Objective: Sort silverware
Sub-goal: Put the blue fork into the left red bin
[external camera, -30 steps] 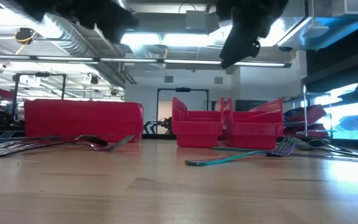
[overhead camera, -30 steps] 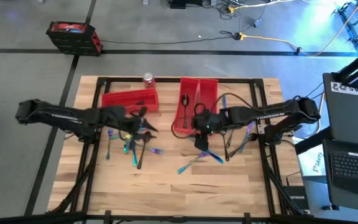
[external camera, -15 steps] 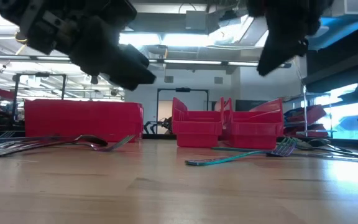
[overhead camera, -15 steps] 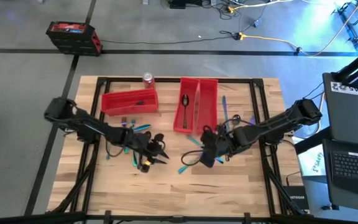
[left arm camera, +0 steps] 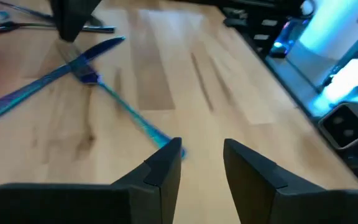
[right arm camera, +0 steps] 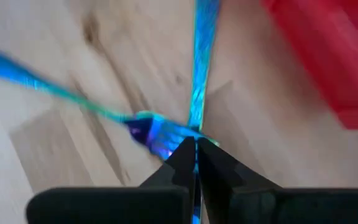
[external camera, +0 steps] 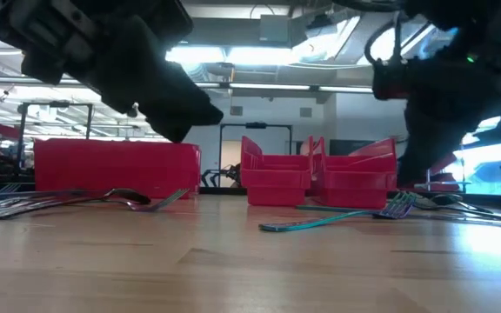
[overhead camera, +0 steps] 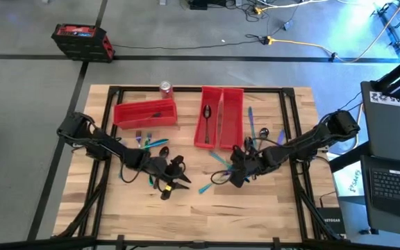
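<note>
At the middle of the table, just before the near end of the two upright red bins, we see the right gripper down low over two crossed pieces of silverware. Its fingers are pressed together, the tips right at the crossing. We cannot tell whether they pinch anything.

The fork lies flat and slantwise. Its head is under the gripper and its handle runs out toward the front left of the table. The knife lies across it, its long axis slanting from the bins' near end down to the same crossing. In the right wrist view the fork and the knife meet just ahead of the fingertips, with a red bin close by. In the low view the fork lies flat on the wood before the bins.

The left gripper hovers near the fork's handle end. Its fingers are narrowly apart with nothing between them. Its wrist view shows the fork and the knife crossed farther off, under the right gripper.

More silverware lies loose before the sideways bin, and another loose bunch lies right of the upright bins. A dark spoon lies lengthwise in one upright bin. A can stands at the table's far edge. The bins stand close behind the crossing.
</note>
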Controlling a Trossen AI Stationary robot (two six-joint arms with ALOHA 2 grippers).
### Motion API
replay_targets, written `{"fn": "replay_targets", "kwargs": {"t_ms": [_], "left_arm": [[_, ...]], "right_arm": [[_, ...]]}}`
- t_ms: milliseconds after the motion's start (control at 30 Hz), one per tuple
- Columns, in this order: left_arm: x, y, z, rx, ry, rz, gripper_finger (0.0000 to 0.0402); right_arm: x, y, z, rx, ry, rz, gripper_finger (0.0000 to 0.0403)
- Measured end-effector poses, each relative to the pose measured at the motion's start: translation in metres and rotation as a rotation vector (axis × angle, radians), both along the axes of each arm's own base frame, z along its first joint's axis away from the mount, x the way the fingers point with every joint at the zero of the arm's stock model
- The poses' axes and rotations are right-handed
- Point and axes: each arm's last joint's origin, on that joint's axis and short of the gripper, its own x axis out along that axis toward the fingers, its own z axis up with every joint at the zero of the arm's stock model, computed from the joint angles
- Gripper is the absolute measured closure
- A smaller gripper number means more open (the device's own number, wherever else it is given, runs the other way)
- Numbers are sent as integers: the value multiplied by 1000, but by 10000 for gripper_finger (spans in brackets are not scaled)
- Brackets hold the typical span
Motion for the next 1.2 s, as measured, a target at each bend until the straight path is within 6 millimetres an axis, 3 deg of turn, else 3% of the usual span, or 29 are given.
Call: {"fn": "replay_targets", "kwargs": {"t_ms": [533, 1200], "left_arm": [[0, -2, 2, -1, -16, -1, 294], [5, -2, 8, 15, -46, 71, 294]], "right_arm": [[-6, 0, -7, -140, -21, 101, 403], [-8, 1, -9, -103, 18, 121, 403]]}}
